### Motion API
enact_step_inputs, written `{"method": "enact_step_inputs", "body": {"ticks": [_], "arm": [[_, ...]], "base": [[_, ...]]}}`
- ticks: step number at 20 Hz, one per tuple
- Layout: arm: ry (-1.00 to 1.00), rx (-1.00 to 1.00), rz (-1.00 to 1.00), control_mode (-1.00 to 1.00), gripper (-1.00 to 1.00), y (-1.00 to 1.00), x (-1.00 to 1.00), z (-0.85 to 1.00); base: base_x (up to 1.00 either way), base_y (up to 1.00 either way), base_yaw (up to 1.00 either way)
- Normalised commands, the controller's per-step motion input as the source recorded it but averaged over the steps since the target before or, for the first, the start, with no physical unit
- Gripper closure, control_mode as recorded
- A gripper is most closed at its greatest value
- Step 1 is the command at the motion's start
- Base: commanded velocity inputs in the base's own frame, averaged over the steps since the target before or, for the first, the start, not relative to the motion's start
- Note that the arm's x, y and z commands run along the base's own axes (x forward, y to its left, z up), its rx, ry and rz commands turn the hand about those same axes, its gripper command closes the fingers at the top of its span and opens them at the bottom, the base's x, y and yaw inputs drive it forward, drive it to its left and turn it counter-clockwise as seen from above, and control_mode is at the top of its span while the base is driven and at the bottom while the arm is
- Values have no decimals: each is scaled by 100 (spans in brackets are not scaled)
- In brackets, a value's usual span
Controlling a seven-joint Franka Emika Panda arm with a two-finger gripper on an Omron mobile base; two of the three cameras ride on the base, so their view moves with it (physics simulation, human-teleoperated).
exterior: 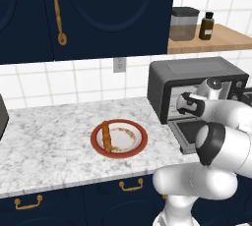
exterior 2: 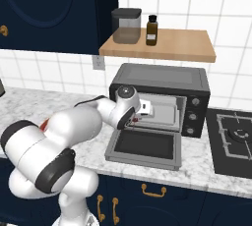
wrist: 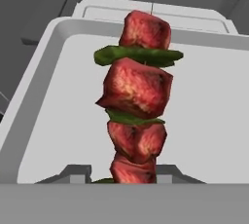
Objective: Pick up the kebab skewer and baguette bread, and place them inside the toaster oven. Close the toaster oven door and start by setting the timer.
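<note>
Fingers (wrist: pixel 131 179) clamped on the kebab skewer (wrist: pixel 138 101), reaching into the open toaster oven (exterior 2: pixel 162 80) over its pale tray (wrist: pixel 204 121). Suggest lowering flat onto the tray before releasing; baguette bread (exterior: pixel 106 136) waits on the plate (exterior: pixel 140 144).

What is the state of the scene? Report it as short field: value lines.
gripper: reaching into the toaster oven, shut on the kebab skewer
kebab skewer: held over a pale tray inside the oven
baguette bread: lying on the red-rimmed plate on the counter
toaster oven: on the counter, beside the stovetop
toaster oven door: dropped open, lying flat
shelf above: jar and dark bottle
</note>
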Motion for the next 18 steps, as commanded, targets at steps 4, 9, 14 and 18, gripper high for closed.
{"method": "enact_step_inputs", "body": {"ticks": [4, 9, 14, 18], "arm": [[0, 0, 0, -100, -100, 0, 0, -22], [0, 0, 0, -100, -100, 0, 0, -10], [0, -3, 0, -100, -100, 3, -3, -21], [0, -10, 1, -100, -100, 18, -8, -19]], "base": [[0, 0, 0], [0, 0, 0], [0, 0, 0], [0, 0, 0]]}}
